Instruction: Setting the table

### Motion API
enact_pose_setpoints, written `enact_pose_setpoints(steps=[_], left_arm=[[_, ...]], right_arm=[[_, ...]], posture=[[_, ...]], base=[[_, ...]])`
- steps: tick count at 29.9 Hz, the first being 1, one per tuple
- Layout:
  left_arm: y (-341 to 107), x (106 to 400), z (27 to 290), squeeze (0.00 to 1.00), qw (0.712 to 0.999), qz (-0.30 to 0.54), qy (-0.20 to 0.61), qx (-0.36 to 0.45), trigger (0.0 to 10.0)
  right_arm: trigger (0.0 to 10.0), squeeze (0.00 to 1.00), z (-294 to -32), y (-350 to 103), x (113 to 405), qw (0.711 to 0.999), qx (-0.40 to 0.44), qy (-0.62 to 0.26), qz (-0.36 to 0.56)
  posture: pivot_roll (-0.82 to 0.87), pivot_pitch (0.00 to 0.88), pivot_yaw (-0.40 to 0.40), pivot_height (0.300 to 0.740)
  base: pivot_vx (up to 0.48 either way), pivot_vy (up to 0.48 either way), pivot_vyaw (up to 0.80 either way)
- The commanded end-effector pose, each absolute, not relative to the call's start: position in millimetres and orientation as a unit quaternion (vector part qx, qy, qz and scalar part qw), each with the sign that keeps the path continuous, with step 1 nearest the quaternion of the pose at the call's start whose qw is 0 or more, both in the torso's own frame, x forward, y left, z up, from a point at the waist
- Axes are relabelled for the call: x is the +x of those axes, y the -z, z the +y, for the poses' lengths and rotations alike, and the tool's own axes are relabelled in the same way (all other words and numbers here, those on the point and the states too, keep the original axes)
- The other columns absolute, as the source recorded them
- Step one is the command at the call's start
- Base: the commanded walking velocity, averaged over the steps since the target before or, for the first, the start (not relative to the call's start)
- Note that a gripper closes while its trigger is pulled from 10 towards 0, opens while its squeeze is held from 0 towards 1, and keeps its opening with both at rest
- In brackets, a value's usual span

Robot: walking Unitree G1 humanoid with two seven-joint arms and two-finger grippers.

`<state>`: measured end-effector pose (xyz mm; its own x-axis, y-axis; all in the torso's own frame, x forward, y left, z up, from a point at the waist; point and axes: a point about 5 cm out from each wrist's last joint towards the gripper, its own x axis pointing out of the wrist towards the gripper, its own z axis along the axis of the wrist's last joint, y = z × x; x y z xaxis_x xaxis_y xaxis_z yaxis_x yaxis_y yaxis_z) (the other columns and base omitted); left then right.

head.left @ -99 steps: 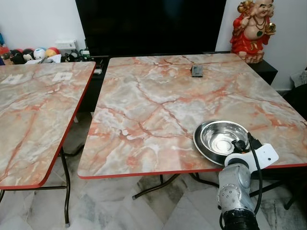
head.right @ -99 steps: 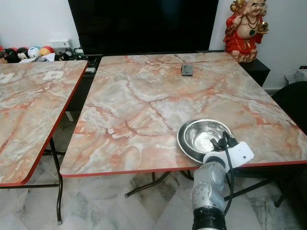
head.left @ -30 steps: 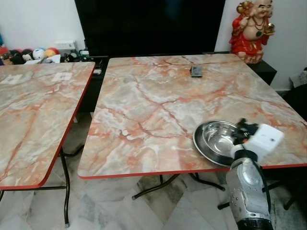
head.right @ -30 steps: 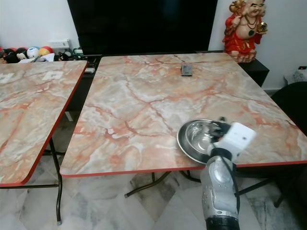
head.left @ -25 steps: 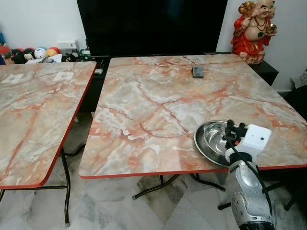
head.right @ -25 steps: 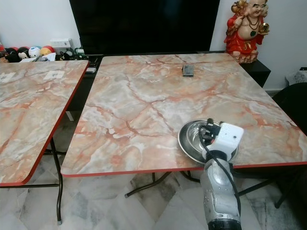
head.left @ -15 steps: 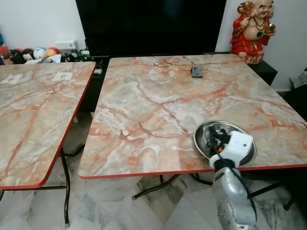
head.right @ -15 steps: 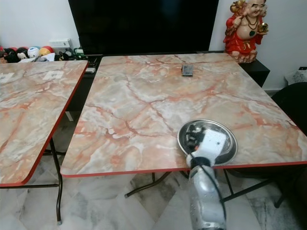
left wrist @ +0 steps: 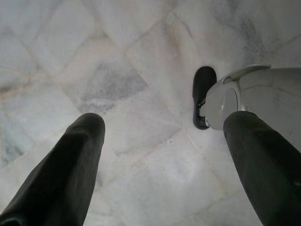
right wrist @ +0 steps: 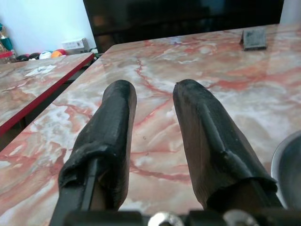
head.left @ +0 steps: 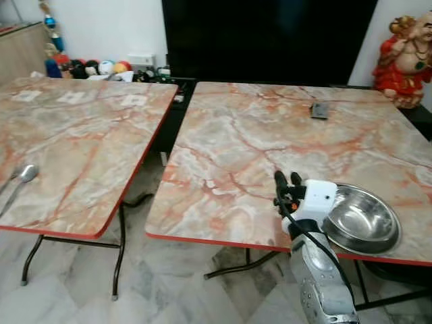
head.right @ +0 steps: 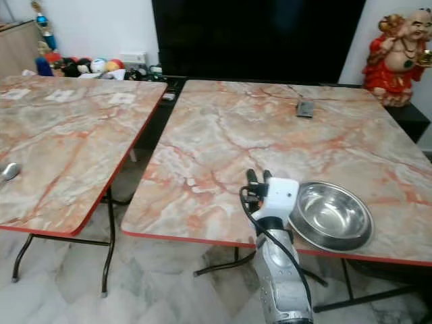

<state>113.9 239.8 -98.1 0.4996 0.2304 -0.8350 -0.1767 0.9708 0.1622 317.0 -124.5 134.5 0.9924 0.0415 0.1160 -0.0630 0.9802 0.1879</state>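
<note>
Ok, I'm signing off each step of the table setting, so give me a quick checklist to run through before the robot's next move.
1. Steel bowl upright on the right-hand table, near its front edge: ok.
2. Right gripper empty, fingers apart, beside the bowl and not touching it: ok.
3. Left gripper open, holding nothing, hanging over the floor: ok.
4. Spoon lying on the left-hand table, not yet brought to the bowl: not ok.
5. Small dark object at the far side of the right-hand table, what it is: cannot tell.
</note>
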Motion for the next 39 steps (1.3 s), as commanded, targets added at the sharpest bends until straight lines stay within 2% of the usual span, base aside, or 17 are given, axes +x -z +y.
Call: enact_pose_setpoints(steps=[1,7,20,33,39], left_arm=[[98,114,241,0.00,0.863,0.491,-0.118,0.026,10.0],[98,114,241,0.00,0.863,0.491,-0.117,0.027,10.0],[98,114,240,0.00,0.864,0.490,-0.115,0.028,10.0],[97,116,241,0.00,0.865,0.488,-0.119,0.023,10.0],[97,118,241,0.00,0.866,0.486,-0.116,0.026,10.0]], right_arm=[[10.0,0.00,-125,-131,317,0.993,0.102,-0.025,-0.047],[10.0,0.00,-114,-129,316,0.992,0.113,-0.042,-0.045],[10.0,0.00,-111,-130,320,0.992,0.110,-0.049,-0.047],[10.0,0.00,-127,-128,316,0.995,0.088,-0.025,-0.050],[10.0,0.00,-138,-125,311,0.997,0.064,-0.020,-0.049]], posture=[[0.03,0.000,0.000,0.740],[0.04,0.000,0.000,0.740],[0.04,0.000,-0.003,0.740],[0.03,0.009,0.001,0.740],[0.02,0.018,0.002,0.740]], base=[[0.000,0.480,0.00],[0.000,0.480,0.00],[0.000,0.480,0.00],[0.000,0.451,0.00],[0.000,0.000,0.00]])
